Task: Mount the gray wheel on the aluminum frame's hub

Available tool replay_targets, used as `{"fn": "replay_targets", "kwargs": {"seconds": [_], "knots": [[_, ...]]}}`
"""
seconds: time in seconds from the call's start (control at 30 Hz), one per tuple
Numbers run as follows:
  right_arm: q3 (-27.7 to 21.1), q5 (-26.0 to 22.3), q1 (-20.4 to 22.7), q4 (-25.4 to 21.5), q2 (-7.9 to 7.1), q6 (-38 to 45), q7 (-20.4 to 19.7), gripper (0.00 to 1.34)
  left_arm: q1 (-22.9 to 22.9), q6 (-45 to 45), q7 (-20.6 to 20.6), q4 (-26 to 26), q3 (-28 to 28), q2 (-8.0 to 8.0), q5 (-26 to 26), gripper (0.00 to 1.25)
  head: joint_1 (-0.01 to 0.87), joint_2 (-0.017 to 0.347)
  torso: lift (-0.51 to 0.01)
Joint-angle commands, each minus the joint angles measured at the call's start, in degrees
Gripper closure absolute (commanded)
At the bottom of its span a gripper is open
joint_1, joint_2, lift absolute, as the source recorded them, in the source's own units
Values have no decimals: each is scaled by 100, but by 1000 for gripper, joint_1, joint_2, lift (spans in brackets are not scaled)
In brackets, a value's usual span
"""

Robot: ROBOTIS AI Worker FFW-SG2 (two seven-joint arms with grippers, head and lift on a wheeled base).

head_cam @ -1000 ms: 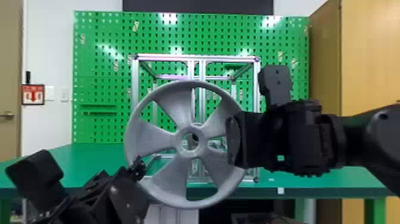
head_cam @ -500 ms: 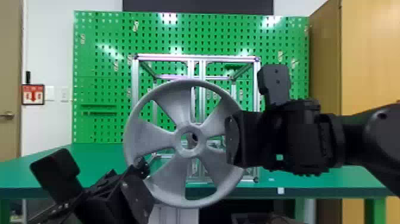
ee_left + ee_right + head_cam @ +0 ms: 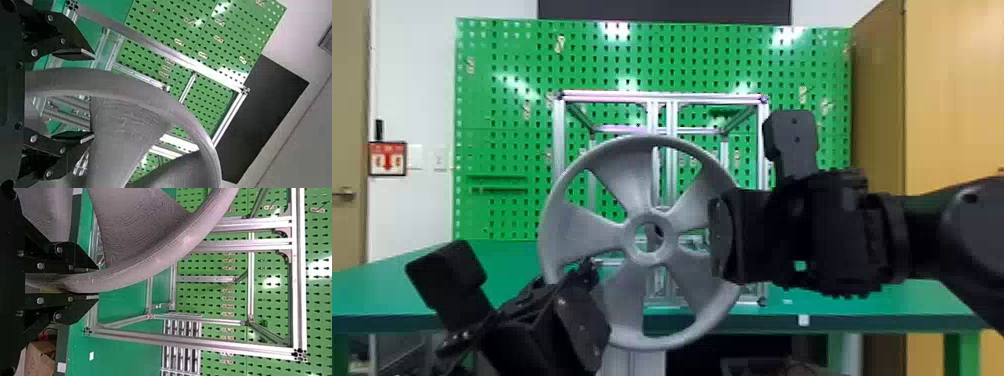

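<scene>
Counting what is present: one gray wheel [image 3: 587, 235] with five spokes, one aluminum frame [image 3: 559, 130], one green table [image 3: 502, 255], one pegboard [image 3: 502, 65] and two grippers. The wheel is upright at the near side of the frame, overlapping it in the head view. The right gripper [image 3: 722, 240] is closed on the wheel's right rim, one finger on each side. The left gripper [image 3: 599, 295] is at the wheel's lower left; its two fingers stand wide apart, with the rim passing between them and not clamped. On comparison of views, the head view gives the wheel's round center opening and a red-and-white sign [image 3: 387, 159] on the far left wall. The right wrist view records a metal grate [image 3: 182, 344] by the frame and a cardboard box [image 3: 41, 358] beyond the table's edge. The left wrist view records the gap between the left fingers.
</scene>
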Motion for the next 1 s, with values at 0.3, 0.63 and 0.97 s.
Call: {"fn": "replay_targets", "kwargs": {"seconds": [0.3, 0.63, 0.97], "knots": [[-61, 64, 26, 16, -18, -4, 8, 1049, 62, -7, 70, -129, 63, -2, -232, 567, -5, 6, -499], [-70, 82, 35, 16, -27, -4, 16, 1049, 97, 90, 185, -129, 107, -2, -258, 728, -5, 6, -499], [-105, 108, 53, 16, -18, -12, 78, 1049, 89, 362, 211, -120, 213, -72, -100, 760, -5, 6, -499]]}}
